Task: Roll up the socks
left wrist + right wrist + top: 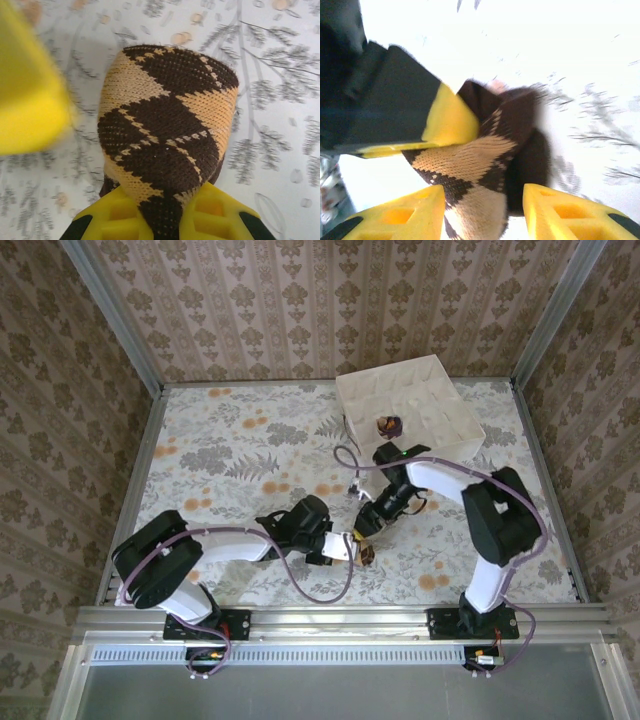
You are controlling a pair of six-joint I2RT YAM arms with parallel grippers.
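The brown sock with orange-yellow diamond checks is bunched into a thick fold above the flowered table. My left gripper is shut on its lower end, the knit pinched between the yellow fingers. In the top view this sock is a small dark lump at the tip of the left gripper. My right gripper stands open around the same sock, with a gap beside its right finger. From above, the right gripper hangs just behind the sock. The purple sock lies as a small ball in the white box.
The white box stands at the back right of the table. The two grippers are close together; a left finger crosses the right wrist view, and a blurred right finger shows in the left wrist view. Metal rails edge the table.
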